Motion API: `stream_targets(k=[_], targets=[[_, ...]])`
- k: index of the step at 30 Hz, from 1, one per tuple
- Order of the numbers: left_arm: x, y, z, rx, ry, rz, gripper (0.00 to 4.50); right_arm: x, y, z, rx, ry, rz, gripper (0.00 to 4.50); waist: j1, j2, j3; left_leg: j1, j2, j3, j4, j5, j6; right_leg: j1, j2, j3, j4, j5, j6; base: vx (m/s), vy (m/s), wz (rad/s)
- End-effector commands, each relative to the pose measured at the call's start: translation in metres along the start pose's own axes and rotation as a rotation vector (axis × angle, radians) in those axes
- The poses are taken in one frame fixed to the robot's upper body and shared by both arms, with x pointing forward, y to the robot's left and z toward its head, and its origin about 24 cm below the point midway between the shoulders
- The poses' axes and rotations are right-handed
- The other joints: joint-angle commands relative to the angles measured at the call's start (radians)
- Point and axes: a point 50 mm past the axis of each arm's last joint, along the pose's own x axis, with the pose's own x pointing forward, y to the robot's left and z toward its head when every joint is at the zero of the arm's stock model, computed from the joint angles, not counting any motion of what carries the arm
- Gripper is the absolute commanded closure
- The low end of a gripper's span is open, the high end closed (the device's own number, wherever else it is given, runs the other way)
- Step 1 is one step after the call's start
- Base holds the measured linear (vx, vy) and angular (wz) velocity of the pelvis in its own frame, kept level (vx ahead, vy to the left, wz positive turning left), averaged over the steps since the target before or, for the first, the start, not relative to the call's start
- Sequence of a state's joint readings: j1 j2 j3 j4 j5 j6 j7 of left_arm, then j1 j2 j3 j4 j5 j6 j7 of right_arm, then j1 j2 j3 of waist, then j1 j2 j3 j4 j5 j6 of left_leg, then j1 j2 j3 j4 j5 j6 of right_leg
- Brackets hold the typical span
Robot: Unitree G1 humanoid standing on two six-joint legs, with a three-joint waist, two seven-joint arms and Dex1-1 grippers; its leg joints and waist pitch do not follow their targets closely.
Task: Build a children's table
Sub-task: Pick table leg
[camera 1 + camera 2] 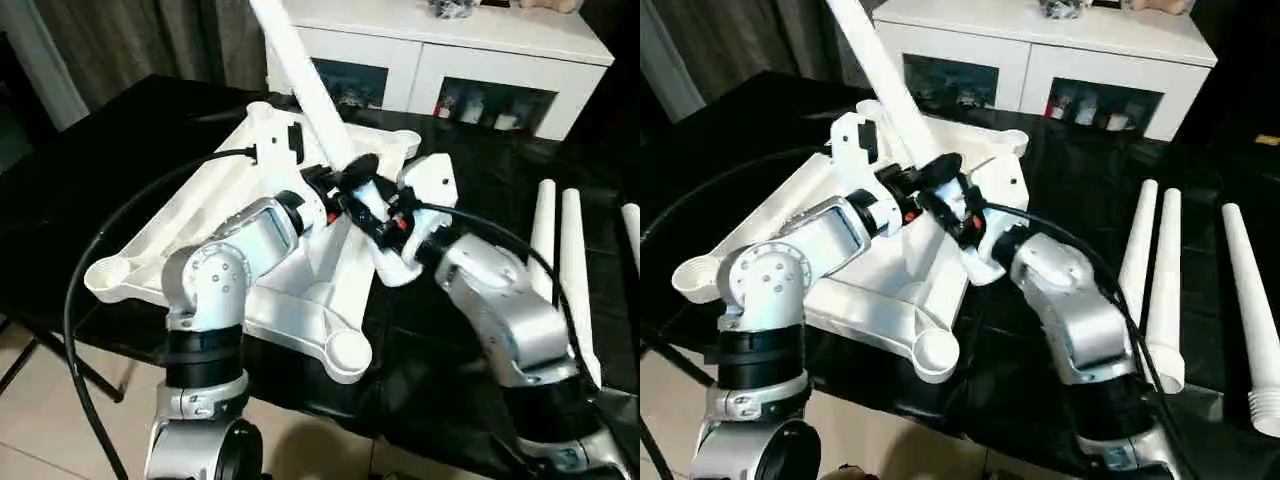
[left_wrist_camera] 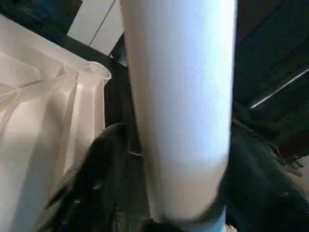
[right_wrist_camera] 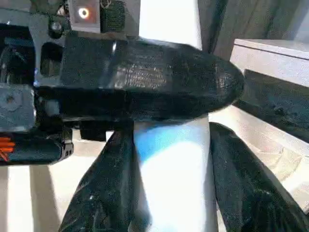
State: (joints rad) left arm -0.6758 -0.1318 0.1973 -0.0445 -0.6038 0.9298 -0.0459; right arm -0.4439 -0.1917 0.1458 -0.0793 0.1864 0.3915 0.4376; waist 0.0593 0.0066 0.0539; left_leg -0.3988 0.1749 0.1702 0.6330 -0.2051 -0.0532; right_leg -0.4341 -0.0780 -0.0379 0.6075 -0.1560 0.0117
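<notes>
Both grippers are seen closed around one tapered white leg (image 1: 300, 75), which rises at a slant from the middle of the upturned tabletop (image 1: 790, 215): the right gripper (image 3: 169, 193) is clamped on it, a black finger pressed against each side, and the left gripper (image 1: 335, 178) is wrapped round it at the same height, its fingers (image 2: 91, 193) seen dark on either side of the tube. Largest in the scene, the black table (image 1: 110, 160) is covered by the white tabletop, laid ribbed side up with round sockets (image 1: 936, 352) at its corners. Behind it, a white cabinet (image 1: 470, 60) with glass-fronted shelves is set against the curtain. To the robot's right, three more white legs (image 1: 1165, 270) are laid on the black surface, two touching side by side and the third (image 1: 1250, 310) a little apart.
</notes>
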Motion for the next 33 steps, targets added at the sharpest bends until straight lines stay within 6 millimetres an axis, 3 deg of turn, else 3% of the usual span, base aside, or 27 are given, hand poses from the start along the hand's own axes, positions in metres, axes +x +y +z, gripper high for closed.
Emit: stream_targets(k=[1, 11, 20, 23, 27, 33], targets=[[0.003, -0.001, 0.006, -0.002, -0.035, 0.028, 1.77, 0.001, -0.003, 0.01, -0.032, -0.044, -0.006, 2.68, 0.001, -0.009, -0.074, 0.014, 0.033, -0.008, -0.076, -0.09, 0.058, 0.067, -0.043, 0.029, -0.06, -0.127, -0.208, 0.0, 0.0, 0.0], [0.003, -0.001, 0.012, -0.003, -0.086, 0.042, 2.47, 0.0, -0.001, 0.007, -0.036, -0.045, 0.009, 2.68, 0.002, -0.009, -0.073, 0.016, 0.034, -0.008, -0.077, -0.101, 0.058, 0.068, -0.043, 0.029, -0.059, -0.13, -0.216, 0.0, 0.0, 0.0], [0.002, 0.001, 0.011, -0.008, -0.087, 0.042, 2.55, 0.0, -0.003, 0.007, -0.058, -0.047, -0.003, 2.68, 0.002, -0.007, -0.074, 0.015, 0.033, -0.008, -0.076, -0.096, 0.055, 0.069, -0.043, 0.029, -0.057, -0.114, -0.218, 0.0, 0.0, 0.0], [0.001, 0.001, 0.012, 0.072, -0.075, 0.037, 2.57, -0.003, -0.005, 0.009, 0.08, -0.085, 0.02, 1.98, 0.002, -0.005, -0.075, 0.016, 0.033, -0.008, -0.075, -0.101, 0.062, 0.069, -0.043, 0.029, -0.057, -0.112, -0.219, 0.0, 0.0, 0.0], [-0.001, -0.001, 0.012, 0.12, -0.062, -0.007, 2.62, -0.01, -0.009, 0.01, 0.158, -0.095, 0.072, 1.66, 0.003, 0.0, -0.075, 0.019, 0.035, -0.01, -0.076, -0.097, 0.067, 0.07, -0.041, 0.028, -0.055, -0.099, -0.216, 0.0, 0.0, 0.0], [-0.004, -0.005, 0.018, 0.151, -0.069, -0.071, 2.64, -0.027, -0.018, 0.011, 0.208, -0.066, 0.16, 1.2, 0.008, -0.004, -0.076, 0.018, 0.035, -0.008, -0.074, -0.09, 0.071, 0.072, -0.044, 0.028, -0.053, -0.081, -0.244, 0.0, 0.0, 0.0]])
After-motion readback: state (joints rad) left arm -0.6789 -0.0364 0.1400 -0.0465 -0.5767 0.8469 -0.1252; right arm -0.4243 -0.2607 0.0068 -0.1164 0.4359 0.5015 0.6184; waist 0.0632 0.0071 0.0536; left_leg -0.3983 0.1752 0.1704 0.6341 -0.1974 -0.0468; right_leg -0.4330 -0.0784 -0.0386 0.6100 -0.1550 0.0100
